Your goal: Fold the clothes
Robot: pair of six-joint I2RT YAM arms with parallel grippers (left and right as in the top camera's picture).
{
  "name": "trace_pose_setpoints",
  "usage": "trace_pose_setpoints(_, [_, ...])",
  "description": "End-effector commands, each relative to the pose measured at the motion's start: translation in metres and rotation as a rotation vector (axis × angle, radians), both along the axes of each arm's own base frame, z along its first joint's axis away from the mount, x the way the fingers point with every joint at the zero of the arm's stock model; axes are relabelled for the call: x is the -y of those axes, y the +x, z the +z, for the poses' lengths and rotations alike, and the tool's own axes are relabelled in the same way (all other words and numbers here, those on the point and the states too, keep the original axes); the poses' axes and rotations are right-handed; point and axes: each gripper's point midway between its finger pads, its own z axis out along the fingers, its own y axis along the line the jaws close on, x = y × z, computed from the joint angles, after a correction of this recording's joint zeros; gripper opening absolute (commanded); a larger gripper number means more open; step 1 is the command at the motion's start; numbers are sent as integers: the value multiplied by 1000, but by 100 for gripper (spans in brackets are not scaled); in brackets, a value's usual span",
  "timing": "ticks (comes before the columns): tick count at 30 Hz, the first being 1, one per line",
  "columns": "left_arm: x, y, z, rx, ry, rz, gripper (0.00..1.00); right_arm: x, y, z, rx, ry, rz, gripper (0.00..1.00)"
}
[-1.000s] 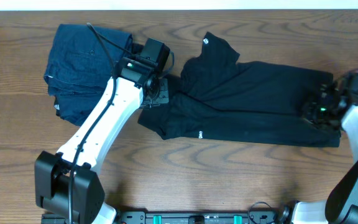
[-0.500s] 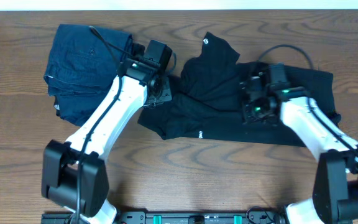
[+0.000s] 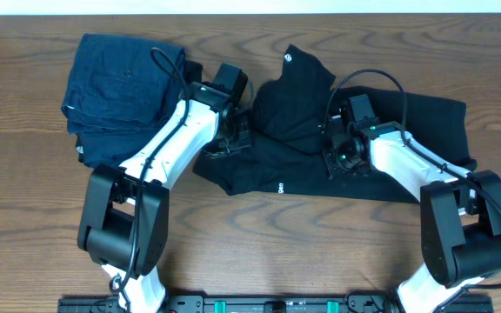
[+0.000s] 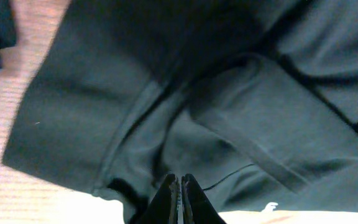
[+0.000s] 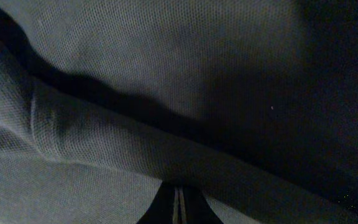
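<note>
The black T-shirt (image 3: 381,178) lies spread across the middle and right of the table, its small white logo (image 3: 279,186) near the front edge. At the shirt's left edge, my left gripper (image 3: 233,137) is shut with its tips (image 4: 180,182) above the fabric just inside the hem; bare table shows below them. My right gripper (image 3: 342,158) is over the shirt's middle. It is shut, and its tips (image 5: 178,188) are buried under a raised fold of the fabric (image 5: 123,143). The shirt fills the whole right wrist view.
A folded stack of dark blue denim (image 3: 120,91) sits at the back left, close behind my left arm. A second white logo (image 3: 288,58) marks a shirt flap at the back. Bare wooden table (image 3: 320,252) runs along the front.
My right gripper has swept from the shirt's right end leftward to its middle. My left gripper has shifted slightly right at the left edge and closed fully.
</note>
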Motion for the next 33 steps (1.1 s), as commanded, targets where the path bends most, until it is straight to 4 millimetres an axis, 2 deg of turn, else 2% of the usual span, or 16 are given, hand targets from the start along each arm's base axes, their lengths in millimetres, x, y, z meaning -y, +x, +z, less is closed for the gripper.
trace_pose_setpoints(1, [19, -7, -2, -5, -33, -38, 6, 3, -11, -26, -59, -32, 22, 1])
trace_pose_setpoints(6, [43, -4, -1, 48, -60, -90, 6, 4, -16, -26, -81, -38, 22, 1])
trace_pose_setpoints(10, [52, -4, -6, 55, -65, -102, 6, 5, -19, -27, -92, -41, 21, 1])
trace_pose_setpoints(16, [52, -5, -36, 7, -33, -104, 6, 4, -14, -23, -80, -36, 21, 1])
trace_pose_setpoints(20, [43, 0, -61, -2, 36, -99, 6, 3, -11, -19, -74, -34, 17, 1])
trace_pose_setpoints(22, [41, 3, -67, 8, 54, -107, 6, 3, -10, -18, -71, -33, 16, 1])
trace_pose_setpoints(29, [49, 16, -62, 74, 26, -137, 6, 2, -5, -16, -50, -29, 15, 1])
trace_pose_setpoints(33, [50, 18, -62, 82, 23, -138, 6, 0, 4, -10, -26, -22, 14, 1])
